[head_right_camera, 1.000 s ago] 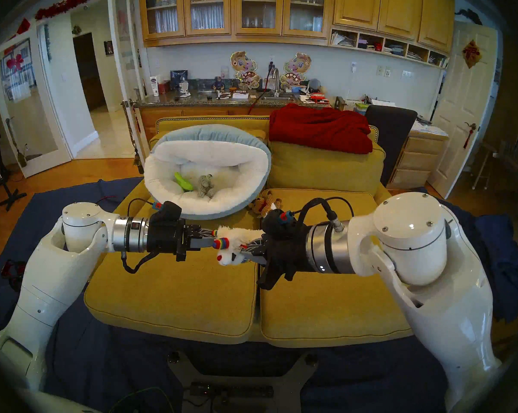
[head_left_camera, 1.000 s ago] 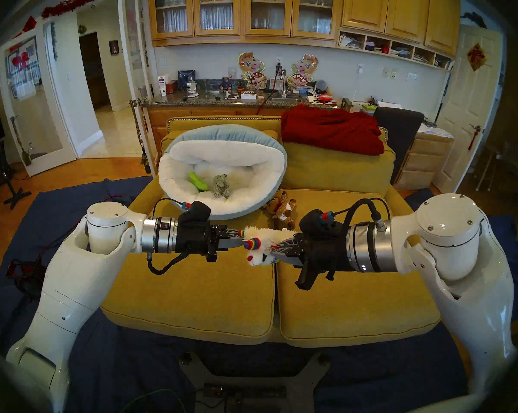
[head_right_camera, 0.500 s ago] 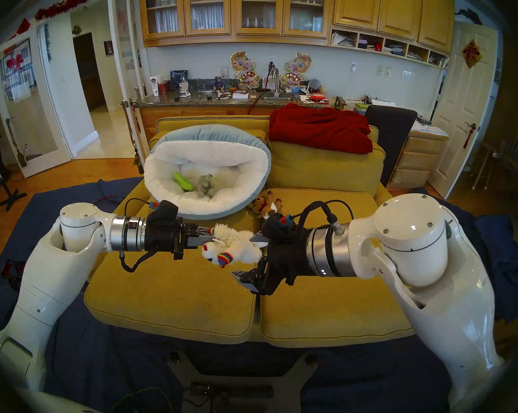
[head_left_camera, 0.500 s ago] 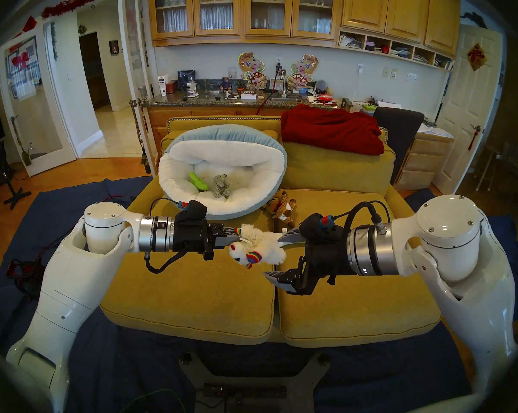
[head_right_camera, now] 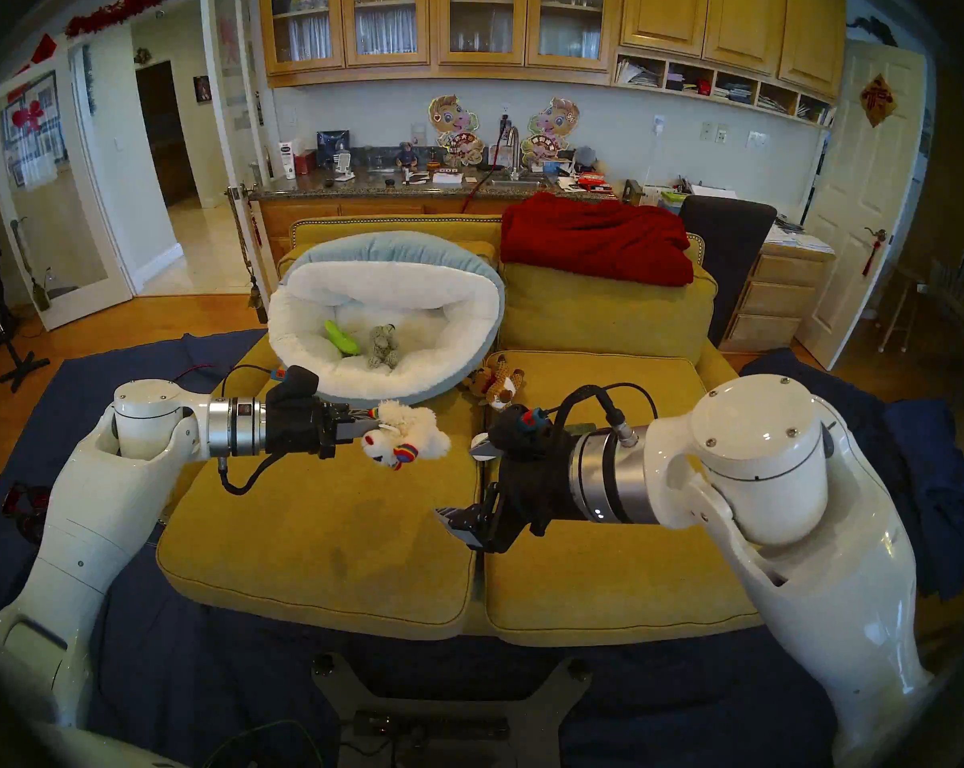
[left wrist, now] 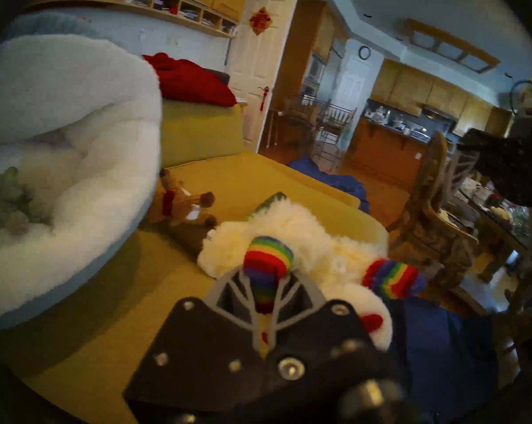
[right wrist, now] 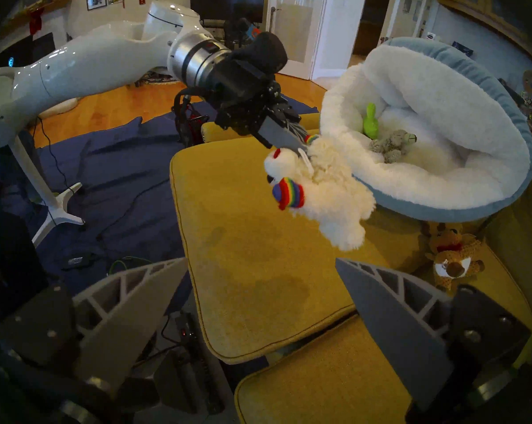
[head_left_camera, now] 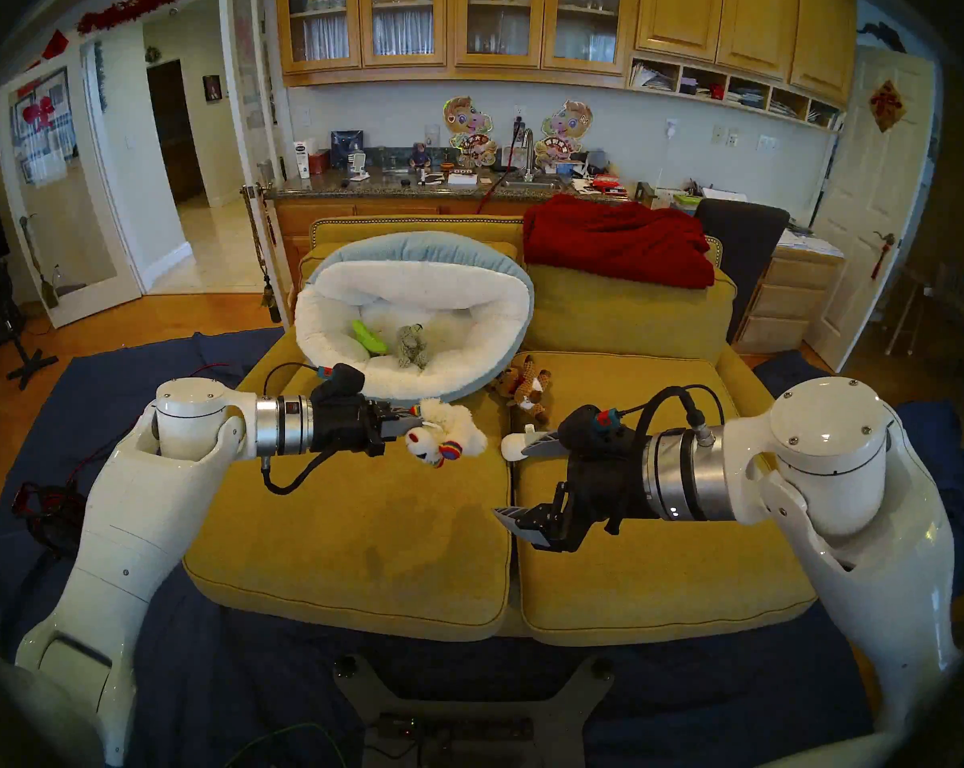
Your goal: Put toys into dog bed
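Lamb held just short of dog bed

Left gripper (head_left_camera: 413,415) is clamped on one rainbow paw of the white animal (head_left_camera: 457,437), hanging above the sofa cushion (head_left_camera: 357,528) near the dog bed (head_left_camera: 413,384) rim. Right gripper (head_left_camera: 515,481) gapes wide, empty. Green cactus (head_left_camera: 370,337) and grey cub (head_left_camera: 411,345) lie inside the bed.

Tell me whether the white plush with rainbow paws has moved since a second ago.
Yes. The white plush, held by the left gripper, moved left, away from the seam between the seat cushions and toward the dog bed.
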Robot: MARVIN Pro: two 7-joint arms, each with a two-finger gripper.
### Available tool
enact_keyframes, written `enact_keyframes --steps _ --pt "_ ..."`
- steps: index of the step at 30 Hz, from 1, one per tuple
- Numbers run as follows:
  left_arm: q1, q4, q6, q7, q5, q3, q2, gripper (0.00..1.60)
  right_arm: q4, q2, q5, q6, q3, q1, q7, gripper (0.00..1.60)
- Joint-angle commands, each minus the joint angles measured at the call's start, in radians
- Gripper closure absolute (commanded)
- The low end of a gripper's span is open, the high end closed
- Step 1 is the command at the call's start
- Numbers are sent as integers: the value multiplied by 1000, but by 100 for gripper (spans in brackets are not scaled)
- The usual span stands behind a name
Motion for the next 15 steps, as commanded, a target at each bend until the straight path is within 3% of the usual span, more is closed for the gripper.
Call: enact_keyframes --steps 1,4,6,7,15 --pt "-113 8 0 35 -15 -54 -19 160 -17 -21 -11 -7 1 -4 -24 0" --pt "-120 0 2 62 -24 -88 -25 160 -17 -24 -15 -8 0 -7 -28 0" --pt "-170 30 10 74 -22 -85 -29 160 -17 -27 -18 -9 -1 -9 -32 0" --pt "-140 7 7 90 -25 -108 -31 160 -17 -28 -19 -10 -2 -10 -34 0" --pt "-212 70 18 183 -10 -110 -67 160 -17 -36 -28 -11 -6 -13 -42 0"
